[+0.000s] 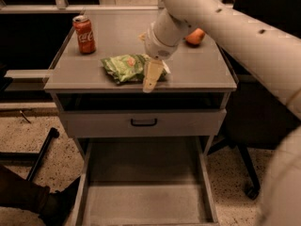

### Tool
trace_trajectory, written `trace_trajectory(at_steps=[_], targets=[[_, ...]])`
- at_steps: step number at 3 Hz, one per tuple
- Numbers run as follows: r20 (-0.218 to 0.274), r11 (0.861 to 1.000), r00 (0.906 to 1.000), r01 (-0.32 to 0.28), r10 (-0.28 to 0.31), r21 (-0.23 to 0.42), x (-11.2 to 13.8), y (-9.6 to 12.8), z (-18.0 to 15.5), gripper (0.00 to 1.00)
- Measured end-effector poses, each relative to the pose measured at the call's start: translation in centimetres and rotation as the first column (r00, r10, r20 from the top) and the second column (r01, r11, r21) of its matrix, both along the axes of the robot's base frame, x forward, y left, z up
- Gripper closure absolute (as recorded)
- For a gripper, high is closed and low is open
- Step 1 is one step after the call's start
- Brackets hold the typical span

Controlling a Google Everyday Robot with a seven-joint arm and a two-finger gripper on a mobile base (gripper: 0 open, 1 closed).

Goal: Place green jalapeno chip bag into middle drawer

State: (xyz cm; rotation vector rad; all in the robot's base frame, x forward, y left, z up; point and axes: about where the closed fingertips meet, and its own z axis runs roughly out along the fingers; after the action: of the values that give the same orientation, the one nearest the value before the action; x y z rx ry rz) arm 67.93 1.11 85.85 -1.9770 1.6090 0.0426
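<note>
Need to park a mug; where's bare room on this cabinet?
Bare: front right, beyond the claw, before the orange fruit; front left corner near the soda can; floor of the open drawer. Crowded: centre, claw at the chip bag.

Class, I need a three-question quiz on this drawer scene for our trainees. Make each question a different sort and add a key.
1. True or false: the chip bag lies inside the open drawer.
2. Where is the gripper? A) down in the drawer B) at the chip bag's right end, near the front edge of the tabletop C) below the tabletop, at the cabinet's side
3. Fill in: the drawer front with the black handle is ____.
Key: 1 false; 2 B; 3 closed.
</note>
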Motion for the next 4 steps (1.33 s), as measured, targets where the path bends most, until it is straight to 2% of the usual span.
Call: trace_trajectory(at_steps=[1,2,3,4], targets=[[-0.001,0.999,0.9993,-0.038,0.038,-0.024,2.8,1.5,0.2,0.00],[-0.006,0.997,0.9979,-0.065,0.065,-0.039,4.5,2.5,-0.1,0.00],[-0.048,0.997,0.9969,-0.064,0.063,-0.036,5.1,2.3,-2.1,0.00],[-0.048,0.997,0.9969,-0.064,0.063,-0.036,5.1,2.3,-1.8,0.19]])
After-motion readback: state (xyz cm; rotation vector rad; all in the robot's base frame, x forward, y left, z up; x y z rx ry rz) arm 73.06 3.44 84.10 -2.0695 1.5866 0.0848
